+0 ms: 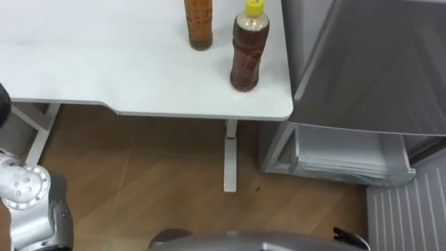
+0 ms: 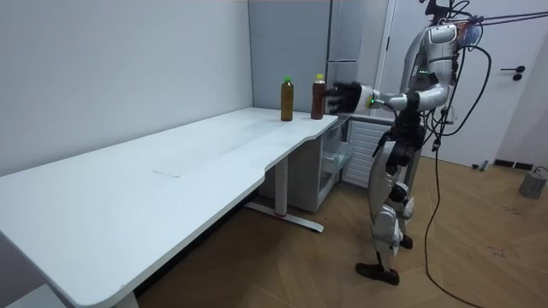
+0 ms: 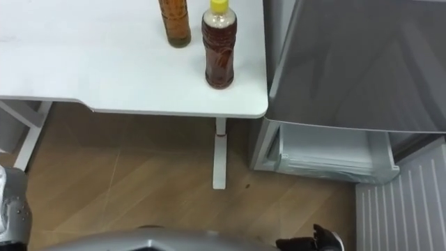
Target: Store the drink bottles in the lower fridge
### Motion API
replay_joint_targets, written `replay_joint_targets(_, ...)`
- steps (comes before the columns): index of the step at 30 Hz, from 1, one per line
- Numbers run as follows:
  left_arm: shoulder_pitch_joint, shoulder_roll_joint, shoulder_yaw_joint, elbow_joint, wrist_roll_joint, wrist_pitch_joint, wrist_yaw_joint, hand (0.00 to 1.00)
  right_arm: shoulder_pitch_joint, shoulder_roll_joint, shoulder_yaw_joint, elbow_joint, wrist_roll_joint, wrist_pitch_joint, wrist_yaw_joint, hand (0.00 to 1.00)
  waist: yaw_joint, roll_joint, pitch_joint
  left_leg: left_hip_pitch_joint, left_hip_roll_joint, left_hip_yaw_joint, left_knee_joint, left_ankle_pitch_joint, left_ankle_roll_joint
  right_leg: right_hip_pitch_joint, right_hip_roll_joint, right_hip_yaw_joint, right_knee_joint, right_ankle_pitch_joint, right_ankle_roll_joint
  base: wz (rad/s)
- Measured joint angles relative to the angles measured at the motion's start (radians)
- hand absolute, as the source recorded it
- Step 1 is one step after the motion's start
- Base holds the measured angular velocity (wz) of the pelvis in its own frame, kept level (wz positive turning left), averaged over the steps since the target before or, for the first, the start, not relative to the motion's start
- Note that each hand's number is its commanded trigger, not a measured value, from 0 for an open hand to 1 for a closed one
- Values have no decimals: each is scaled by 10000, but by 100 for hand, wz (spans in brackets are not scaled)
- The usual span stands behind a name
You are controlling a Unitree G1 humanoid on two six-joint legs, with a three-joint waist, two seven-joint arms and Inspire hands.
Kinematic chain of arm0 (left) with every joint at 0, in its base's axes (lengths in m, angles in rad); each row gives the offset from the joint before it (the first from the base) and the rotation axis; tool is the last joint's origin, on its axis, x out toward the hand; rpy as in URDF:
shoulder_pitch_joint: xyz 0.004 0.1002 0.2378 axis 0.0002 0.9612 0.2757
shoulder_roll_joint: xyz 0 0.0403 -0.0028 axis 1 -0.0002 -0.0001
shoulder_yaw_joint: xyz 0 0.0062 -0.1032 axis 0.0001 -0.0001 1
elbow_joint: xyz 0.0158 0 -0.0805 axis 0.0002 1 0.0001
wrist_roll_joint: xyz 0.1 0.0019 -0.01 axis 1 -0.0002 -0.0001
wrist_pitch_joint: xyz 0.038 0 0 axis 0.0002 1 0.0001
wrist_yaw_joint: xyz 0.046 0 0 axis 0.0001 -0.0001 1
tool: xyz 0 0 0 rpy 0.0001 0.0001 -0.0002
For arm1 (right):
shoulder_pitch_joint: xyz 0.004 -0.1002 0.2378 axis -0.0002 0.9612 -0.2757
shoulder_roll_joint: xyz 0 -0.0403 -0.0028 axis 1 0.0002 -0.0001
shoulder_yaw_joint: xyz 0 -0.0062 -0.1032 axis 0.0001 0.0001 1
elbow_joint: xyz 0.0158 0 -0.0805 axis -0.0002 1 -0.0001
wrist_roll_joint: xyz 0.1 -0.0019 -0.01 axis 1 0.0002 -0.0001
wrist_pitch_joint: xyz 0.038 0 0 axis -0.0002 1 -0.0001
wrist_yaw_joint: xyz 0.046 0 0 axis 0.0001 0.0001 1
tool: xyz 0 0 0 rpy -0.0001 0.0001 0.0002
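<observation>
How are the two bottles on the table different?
The yellow-capped bottle has a pinched middle; the green-capped bottle has straighter sides. The yellow-capped bottle's drink is darker, reddish brown, while the green-capped bottle's is lighter and more golden. The yellow-capped bottle stands nearer the table corner by the fridge; the green-capped bottle sits further in. Both stand upright.
</observation>
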Motion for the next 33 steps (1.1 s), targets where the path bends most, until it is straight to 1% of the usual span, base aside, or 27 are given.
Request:
replay_joint_targets(2, -53, 7, 6, -1012, 725, -33, -245, 0, 49, -5, -103, -7, -5, -39, 13, 0, -153, 69, 16, 10, -3, -13, -2, 0, 0, 20, 3, 13, -16, 0, 0, 0)
replay_joint_targets(3, -94, 8, 6, -1221, 926, -35, -336, 0, 23, -5, -138, -8, -3, -57, 14, 0, -178, 86, 27, 9, -3, -14, -5, 0, 0, 24, 6, 16, -23, 0, 0, 0)
replay_joint_targets(5, -361, 29, -37, -1771, 1517, -75, -690, 0, 162, -30, -252, -5, -5, -216, 55, 0, -287, 172, 37, 44, -5, -10, -85, 1, -1, 95, 19, 15, -123, 7, -11, 0)
replay_joint_targets(7, -432, 30, -179, -2249, 1536, -82, -917, 0, 184, -104, -265, -4, -6, -296, 224, 0, -426, 213, 32, 90, -6, -9, -148, 9, -14, 123, 25, 17, -138, 8, -11, 0)
replay_joint_targets(8, -475, 49, -259, -2526, 1534, -98, -1161, 0, 182, -141, -261, -11, -10, -366, 327, 0, -485, 228, 35, 97, -4, -8, -164, 13, -19, 118, 33, 21, -148, 7, -12, 0)
replay_joint_targets(9, -525, 87, -361, -2654, 1534, -98, -1236, 0, 186, -146, -261, -6, -10, -388, 358, 0, -518, 237, 31, 101, -3, -9, -164, 14, -20, 116, 36, 21, -153, 7, -11, 0)
replay_joint_targets(10, -613, 180, -538, -2896, 1534, -101, -1487, 0, 192, -150, -277, -2, -10, -411, 393, 0, -571, 227, 21, 120, -3, -4, -156, 20, -27, 116, 36, 18, -158, 7, -11, 0)
replay_joint_targets(11, -700, 206, -579, -3062, 1535, -126, -1835, 0, 173, -158, -322, -8, -57, -419, 410, 0, -597, 199, 44, 163, -3, 14, -174, 26, -31, 123, 36, 40, -154, 7, -11, -4)
replay_joint_targets(12, -782, 210, -619, -3102, 1534, -126, -2010, 0, 164, -168, -340, -6, -83, -419, 419, 0, -637, 212, 42, 179, -3, 23, -176, 27, -31, 125, 37, 66, -153, 7, -11, -5)
replay_joint_targets(14, -1166, 210, -1008, -3452, 1281, -110, -2589, 0, 109, -203, -331, 3, -45, -407, 502, 0, -700, 211, 74, 186, -3, 33, -175, 27, -30, 120, 38, 113, -156, 7, -11, -4)
replay_joint_targets(15, -1284, 211, -1138, -3533, 1121, -112, -2798, 0, 90, -202, -325, 14, -24, -397, 521, 0, -708, 210, 84, 189, -3, 37, -176, 27, -30, 118, 41, 151, -158, 7, -11, -6)
replay_joint_targets(17, -1661, 216, -1583, -3565, 618, -98, -3613, 0, -27, -211, -271, 54, -2, -347, 568, 0, -818, 205, 113, 218, 1, 87, -187, 27, -30, 119, 41, 255, -158, 7, -11, -7)
replay_joint_targets(18, -1707, 218, -1700, -3566, 484, -96, -3802, 0, -58, -207, -259, 58, -17, -339, 577, 0, -876, 200, 116, 222, 1, 89, -189, 27, -30, 119, 42, 275, -158, 7, -11, -4)
replay_joint_targets(20, -1752, 229, -2134, -3539, 105, -69, -4614, 0, -210, -175, -257, 55, -92, -334, 602, 0, -1066, 176, 126, 245, 2, 122, -226, 27, -30, 93, 43, 315, -153, 6, -11, -6)
replay_joint_targets(21, -1766, 229, -2237, -3527, 17, -33, -4824, 0, -221, -174, -259, 60, -95, -332, 603, 0, -1107, 173, 124, 252, 2, 136, -252, 27, -30, 67, 43, 347, -149, 6, -11, -15)
replay_joint_targets(23, -1841, 230, -2559, -3522, -664, 203, -5636, 0, -266, -180, -271, 98, -119, -329, 638, 0, -1212, 168, 128, 249, 3, 217, -268, 30, -25, -16, 42, 458, -123, 8, -13, -12)
replay_joint_targets(28, -1853, 248, -2936, -3532, -950, 488, -7003, 0, -346, -144, -288, 59, -80, -323, 690, 0, -1493, 166, 123, 258, 4, 244, -266, 30, -24, -36, 44, 499, -119, 9, -14, -3)
replay_joint_targets(32, -1937, 247, -2949, -3530, -951, 714, -7922, 0, -407, -122, -437, 91, -96, -324, 727, 0, -1650, 190, 112, 271, 6, 245, -297, 30, -24, -42, 47, 503, -128, 9, -14, 0)
replay_joint_targets(33, -1979, 247, -2949, -3531, -950, 745, -8020, 0, -410, -120, -459, 108, -95, -324, 748, 0, -1650, 191, 111, 272, 7, 245, -297, 30, -24, -42, 48, 504, -128, 9, -14, 0)
